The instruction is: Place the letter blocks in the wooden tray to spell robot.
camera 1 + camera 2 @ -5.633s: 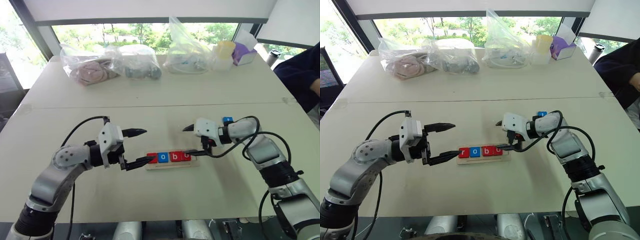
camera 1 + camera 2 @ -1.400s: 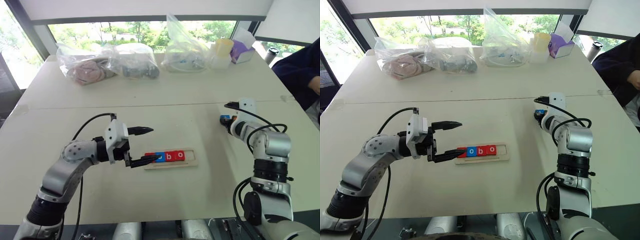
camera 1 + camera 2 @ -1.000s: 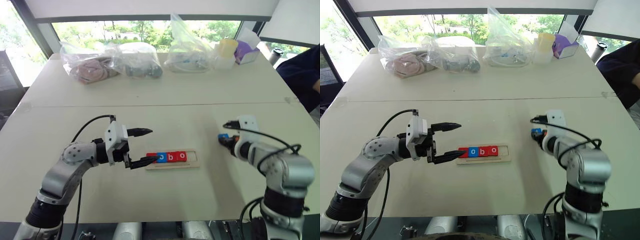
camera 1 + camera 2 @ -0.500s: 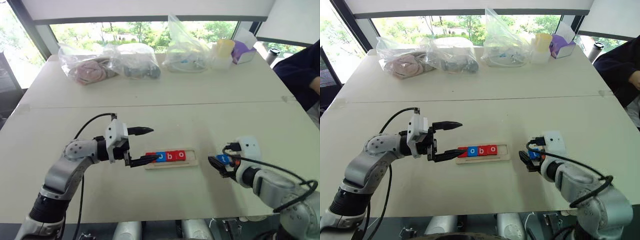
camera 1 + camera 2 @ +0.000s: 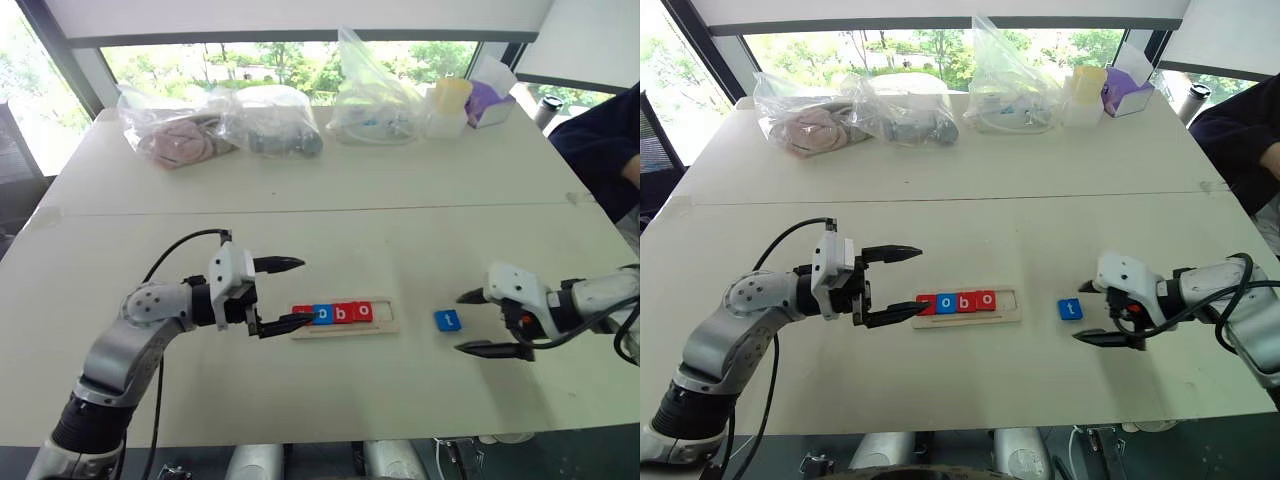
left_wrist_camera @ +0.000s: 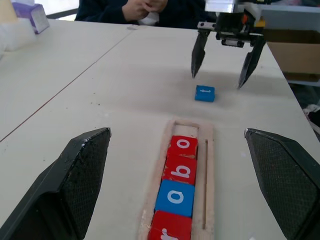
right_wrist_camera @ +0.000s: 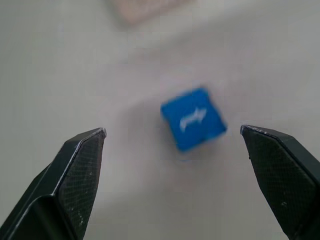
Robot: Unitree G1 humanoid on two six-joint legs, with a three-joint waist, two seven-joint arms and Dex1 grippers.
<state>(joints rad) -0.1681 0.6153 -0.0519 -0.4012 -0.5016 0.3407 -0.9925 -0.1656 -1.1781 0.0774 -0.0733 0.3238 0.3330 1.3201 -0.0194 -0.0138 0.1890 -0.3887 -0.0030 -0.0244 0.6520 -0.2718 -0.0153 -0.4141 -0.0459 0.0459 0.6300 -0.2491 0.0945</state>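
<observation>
- Four letter blocks [image 5: 333, 313] sit in the wooden tray [image 5: 385, 327], centre frame: red, blue, red, red.
- Fifth, the blue t block [image 5: 448, 320], lies right of tray on the table [image 5: 330, 190].
- My right gripper [image 5: 478, 322] is spread wide, empty, beside t.
- My left gripper [image 5: 291, 293] gapes at tray's left end.
- Left wrist view adds a person's hands [image 6: 143, 6].

The left hand's [image 5: 280, 295] lower finger [image 5: 283, 323] covered the near end of the wooden tray [image 5: 385, 327], hiding most of the first red block [image 5: 304, 312]. In the left wrist view that block [image 6: 169, 227] ran off the edge. The blue block [image 7: 193, 119] on the surface was blurred in the right wrist view, its letter unreadable. A person [image 5: 600, 140] sat half cut off at the side.
</observation>
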